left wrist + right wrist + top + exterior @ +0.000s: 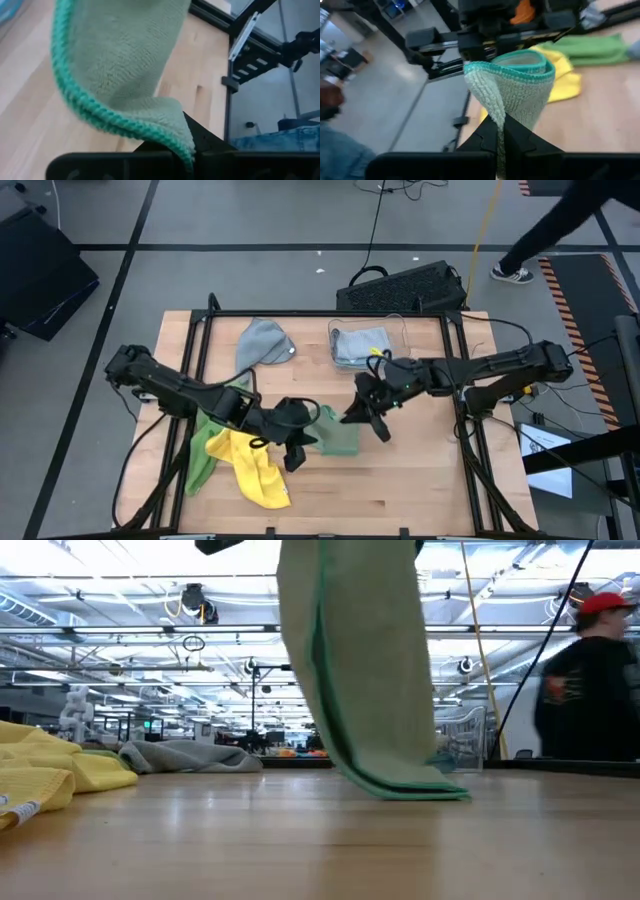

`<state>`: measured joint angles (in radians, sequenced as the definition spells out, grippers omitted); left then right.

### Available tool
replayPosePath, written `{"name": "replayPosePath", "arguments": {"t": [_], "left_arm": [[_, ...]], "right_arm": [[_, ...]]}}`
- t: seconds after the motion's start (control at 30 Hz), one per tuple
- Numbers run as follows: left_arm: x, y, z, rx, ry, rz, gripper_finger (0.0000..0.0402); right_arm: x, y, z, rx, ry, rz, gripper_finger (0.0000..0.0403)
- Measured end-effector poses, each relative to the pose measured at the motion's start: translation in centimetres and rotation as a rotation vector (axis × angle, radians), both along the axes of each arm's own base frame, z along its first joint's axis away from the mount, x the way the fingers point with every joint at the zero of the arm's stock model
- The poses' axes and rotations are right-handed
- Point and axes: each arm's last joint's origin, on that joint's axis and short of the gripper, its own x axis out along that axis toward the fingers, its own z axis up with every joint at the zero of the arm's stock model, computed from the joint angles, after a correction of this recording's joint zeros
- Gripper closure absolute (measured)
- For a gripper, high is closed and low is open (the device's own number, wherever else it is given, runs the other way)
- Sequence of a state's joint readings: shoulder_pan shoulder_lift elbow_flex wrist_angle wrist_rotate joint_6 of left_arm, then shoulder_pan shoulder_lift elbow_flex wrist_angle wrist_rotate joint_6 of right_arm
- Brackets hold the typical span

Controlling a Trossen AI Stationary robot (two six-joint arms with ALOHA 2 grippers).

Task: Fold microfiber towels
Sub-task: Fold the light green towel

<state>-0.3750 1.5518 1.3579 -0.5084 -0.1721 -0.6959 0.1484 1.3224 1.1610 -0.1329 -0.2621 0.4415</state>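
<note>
Nearest, bare bench (400,480) lies open along the near edge. Mid-bench, both sets of fingers are clamped shut on the sage green towel (338,435): left gripper (293,442), right gripper (362,418). It hangs doubled, teal-hemmed, its fold brushing the wood. Farther left lies the yellow towel (252,467).
</note>
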Motion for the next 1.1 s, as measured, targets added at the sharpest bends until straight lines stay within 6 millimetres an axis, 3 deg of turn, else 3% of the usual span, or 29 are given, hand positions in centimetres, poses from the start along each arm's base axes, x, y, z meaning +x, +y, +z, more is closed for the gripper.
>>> {"name": "replayPosePath", "arguments": {"t": [0.17, 0.3, 0.6, 0.83, 0.97, 1.1], "left_arm": [[1.3, -2.2, -1.6, -0.061, 0.0, -0.064, 0.04], [1.8, -3.5, -3.0, -0.036, 0.014, -0.089, 0.04], [3.6, -2.1, -6.2, 0.088, 0.11, -0.063, 0.0401], [5.1, -1.1, -9.0, 0.127, 0.183, -0.071, 0.0399], [5.3, -0.9, -9.3, 0.114, 0.192, -0.054, 0.0398], [5.3, -1.1, -9.2, 0.132, 0.177, -0.071, 0.0397]], "right_arm": [[-0.5, 2.0, -0.3, 0.08, 0.055, 0.037, 0.0397], [-0.8, 2.6, -1.9, 0.069, 0.102, 0.056, 0.0396], [-1.6, 1.1, -7.7, -0.034, 0.177, -0.014, 0.0388], [-2.7, 0.3, -11.3, -0.149, 0.227, -0.109, 0.0303], [-2.8, 0.4, -11.3, -0.118, 0.242, -0.113, 0.0241], [-2.6, -0.4, -11.0, -0.015, 0.259, -0.22, 0.0205]]}}
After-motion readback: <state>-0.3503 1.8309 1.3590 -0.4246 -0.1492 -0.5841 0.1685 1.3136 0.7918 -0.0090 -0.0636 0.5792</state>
